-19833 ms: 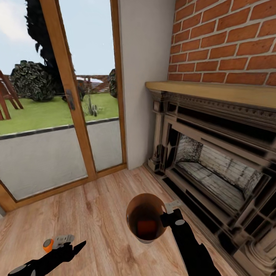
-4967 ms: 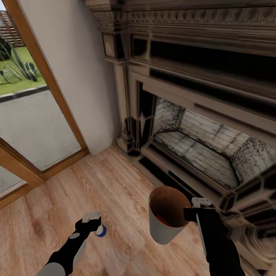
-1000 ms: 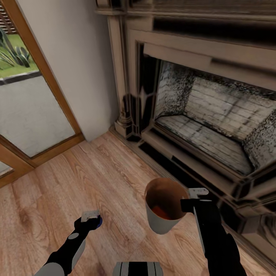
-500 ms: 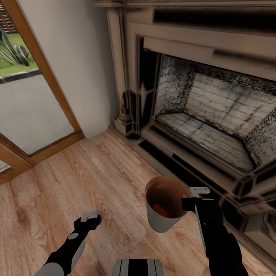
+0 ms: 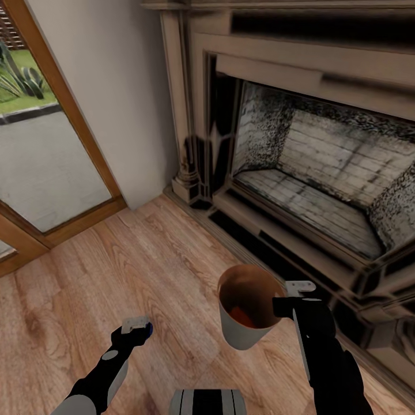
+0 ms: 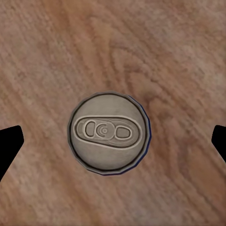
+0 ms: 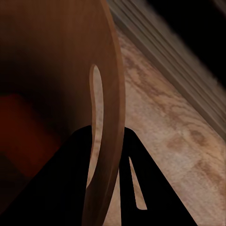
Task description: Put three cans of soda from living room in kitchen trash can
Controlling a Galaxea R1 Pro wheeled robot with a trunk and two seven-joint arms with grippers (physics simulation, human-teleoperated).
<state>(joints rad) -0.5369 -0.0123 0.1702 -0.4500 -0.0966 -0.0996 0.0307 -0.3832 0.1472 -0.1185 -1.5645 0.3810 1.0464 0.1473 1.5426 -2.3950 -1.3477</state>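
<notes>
A light wood plank floor (image 5: 75, 288) runs up to a dark carved fireplace surround (image 5: 202, 115) with a pale brick firebox (image 5: 323, 173); a wood-framed glass door (image 5: 40, 155) stands beside a plain grey wall (image 5: 115, 86).

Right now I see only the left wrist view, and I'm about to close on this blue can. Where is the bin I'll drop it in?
Observer: The tash can is to the right of your left gripper, held by the right gripper.
Operator: How is it held?
Observer: The right wrist view shows the gripper pinching the rim wall, one side inside, one outside.
Operator: Anything in it?
Observer: An orange shape lies inside, likely a soda can.
</notes>
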